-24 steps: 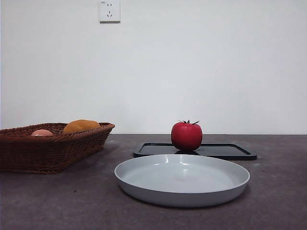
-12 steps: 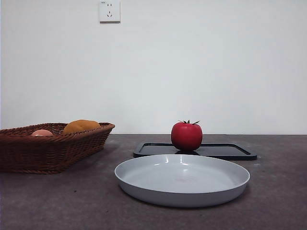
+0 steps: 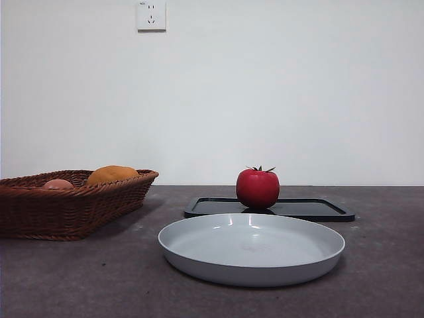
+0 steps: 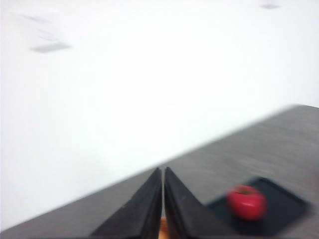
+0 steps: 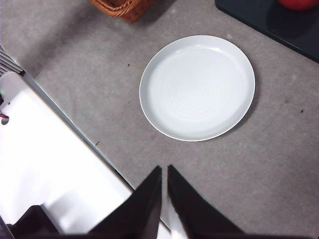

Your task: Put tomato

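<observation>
A glossy red tomato [image 3: 258, 188] with a small dark green stem sits upright on a flat black tray [image 3: 311, 209], toward the tray's left part as seen from the front. The tray lies on a dark grey counter [image 3: 99, 278] against a white wall with a power socket [image 3: 151, 14] high up.

In front of the tray, nearer the camera, rests an empty pale grey plate [image 3: 199, 265], apart from the tomato. At the left stands a brown wicker basket [image 3: 66, 212]. Inside it lie an orange-yellow round fruit [image 3: 111, 174] and a pale pinkish round fruit [image 3: 57, 183], side by side.

No arm appears in the front view. The left pincer [image 4: 163, 199] has its two black jaws pressed together, holding nothing; its blurred view shows the tomato on the tray some way off. The right pincer [image 5: 164, 194] also has its jaws closed together and empty. It hangs high above the counter, looking down on the plate, with a corner of the basket and the edge of the tray beyond.
</observation>
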Tool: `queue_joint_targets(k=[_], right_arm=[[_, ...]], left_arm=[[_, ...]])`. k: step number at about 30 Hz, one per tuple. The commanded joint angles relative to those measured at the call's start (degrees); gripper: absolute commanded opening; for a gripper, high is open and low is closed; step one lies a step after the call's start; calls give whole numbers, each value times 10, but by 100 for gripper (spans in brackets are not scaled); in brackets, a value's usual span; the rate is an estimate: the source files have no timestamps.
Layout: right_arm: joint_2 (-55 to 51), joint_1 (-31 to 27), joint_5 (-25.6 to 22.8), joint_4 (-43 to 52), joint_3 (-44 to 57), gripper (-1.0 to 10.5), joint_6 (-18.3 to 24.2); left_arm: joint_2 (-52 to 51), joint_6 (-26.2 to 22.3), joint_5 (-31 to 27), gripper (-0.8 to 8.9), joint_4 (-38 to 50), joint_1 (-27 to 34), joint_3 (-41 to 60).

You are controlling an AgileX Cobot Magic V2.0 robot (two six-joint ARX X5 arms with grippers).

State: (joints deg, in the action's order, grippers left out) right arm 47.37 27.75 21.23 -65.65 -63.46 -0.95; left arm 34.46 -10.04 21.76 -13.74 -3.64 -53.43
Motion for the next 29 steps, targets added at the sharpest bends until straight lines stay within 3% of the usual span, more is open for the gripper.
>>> queue_joint_targets(k=[1,9,21,29], right_arm=[[4,4,2,5,-6,10,-5],[4,4,2,5,-6,10,-5],[4,4,2,5,-6,10,-5],[4,4,2,5,-6,10,-5]], left_arm=[[-49,-9,-60,7,43,11,66],[-155,-6,-177,7,60,22,220],[-269,7,-177,7,60,22,421],[-318,7,-177,7,57,22,483]])
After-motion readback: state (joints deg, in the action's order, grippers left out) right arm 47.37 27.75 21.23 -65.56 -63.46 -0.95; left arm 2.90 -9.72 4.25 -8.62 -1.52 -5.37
